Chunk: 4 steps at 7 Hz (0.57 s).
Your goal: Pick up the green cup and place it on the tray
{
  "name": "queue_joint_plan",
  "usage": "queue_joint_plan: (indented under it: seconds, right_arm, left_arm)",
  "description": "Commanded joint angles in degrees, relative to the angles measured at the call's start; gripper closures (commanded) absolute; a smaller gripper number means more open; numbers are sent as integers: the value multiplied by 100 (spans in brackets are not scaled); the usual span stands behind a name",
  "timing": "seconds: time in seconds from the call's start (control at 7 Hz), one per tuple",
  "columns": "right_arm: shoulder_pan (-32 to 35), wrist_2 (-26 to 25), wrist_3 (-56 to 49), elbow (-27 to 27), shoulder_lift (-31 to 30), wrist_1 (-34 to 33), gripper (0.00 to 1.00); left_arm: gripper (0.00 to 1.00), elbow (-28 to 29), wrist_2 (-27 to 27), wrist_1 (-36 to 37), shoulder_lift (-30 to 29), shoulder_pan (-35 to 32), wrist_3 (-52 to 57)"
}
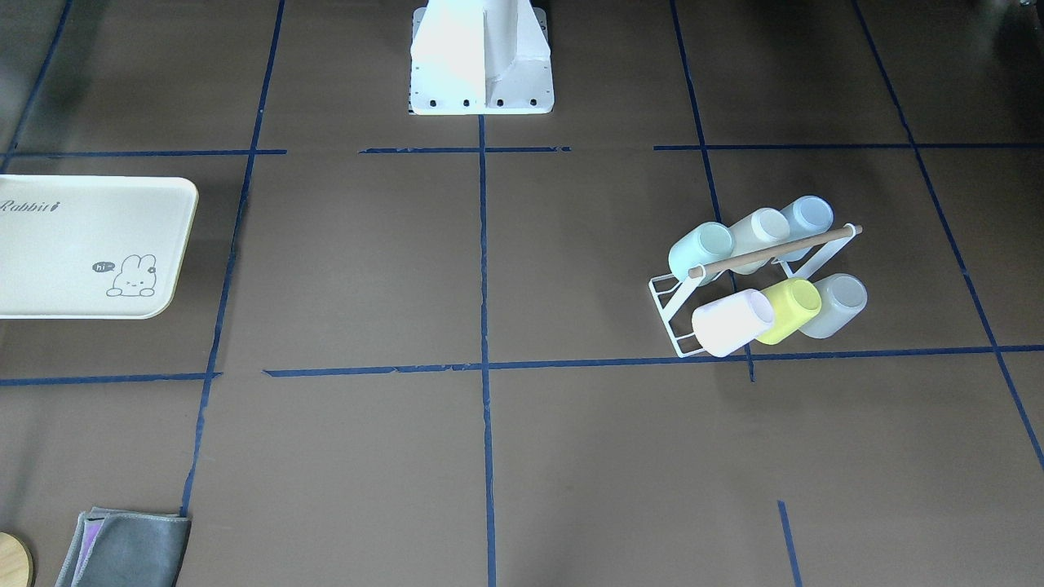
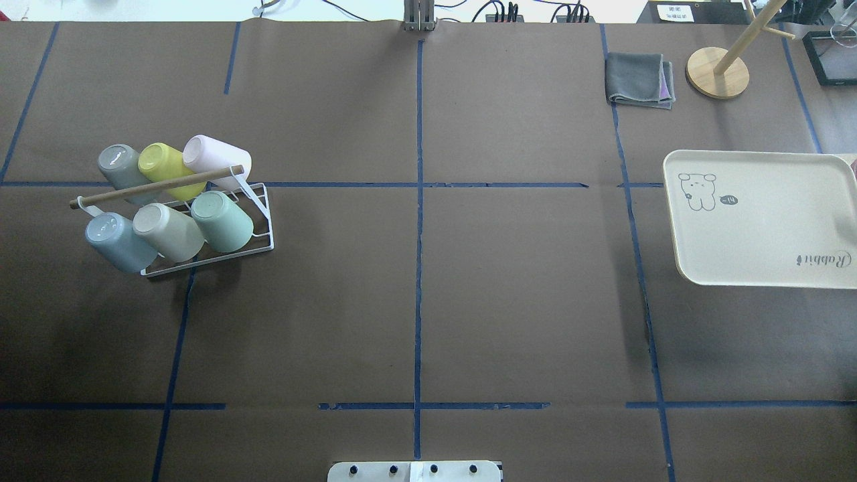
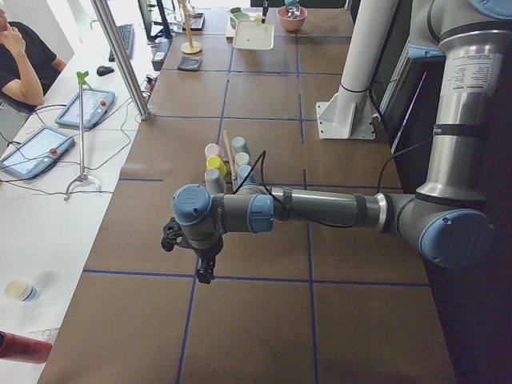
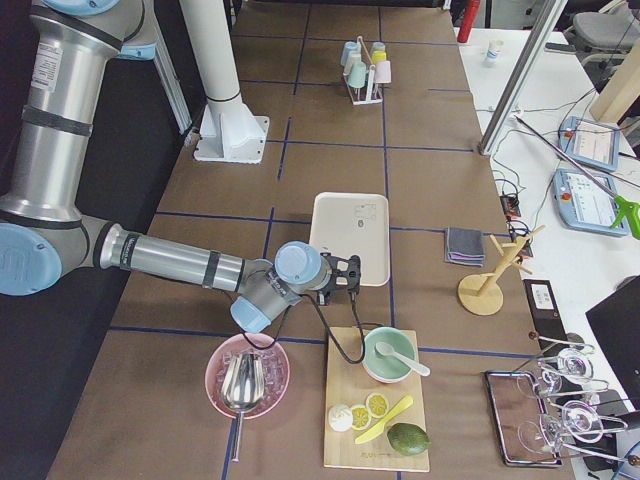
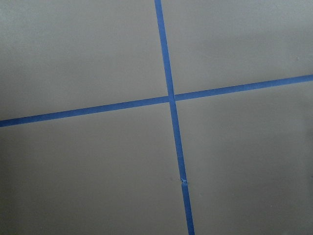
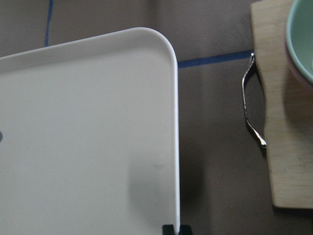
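Note:
The green cup (image 2: 221,221) is a pale mint tumbler lying on its side in a white wire rack (image 2: 262,221), at the end of the row nearest the table's middle; it also shows in the front view as the green cup (image 1: 701,249). The cream tray (image 2: 770,261) with a bunny drawing lies empty at the far right. My right gripper (image 6: 176,229) holds the tray (image 6: 88,132) at its rim, fingertips close together with the rim between them. My left gripper (image 3: 205,270) hangs over bare table short of the rack; I cannot tell its state.
The rack holds several other cups, among them a yellow-green one (image 2: 163,165) and a pink one (image 2: 217,157). A folded grey cloth (image 2: 639,80) and a wooden stand (image 2: 718,72) lie beyond the tray. A cutting board (image 4: 375,410) with a bowl sits beside the right gripper.

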Motion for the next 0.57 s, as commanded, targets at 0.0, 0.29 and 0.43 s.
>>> queue_joint_plan:
  seconds: [0.0,0.29,0.43]
  right_arm:
    - [-442,-39,1243,124,725,-36,100]
    - [-1250,-686,1913,342,1114,-175,100]
    - [-1620,-1021,2021,596,1403,-681,100]
  left_arm:
    - [0,-7,-7,0,0,0,-8]
    - [0,-7,-7,0,-9,9,-17]
    - [0,-33,-7,0,-18,9,-95]
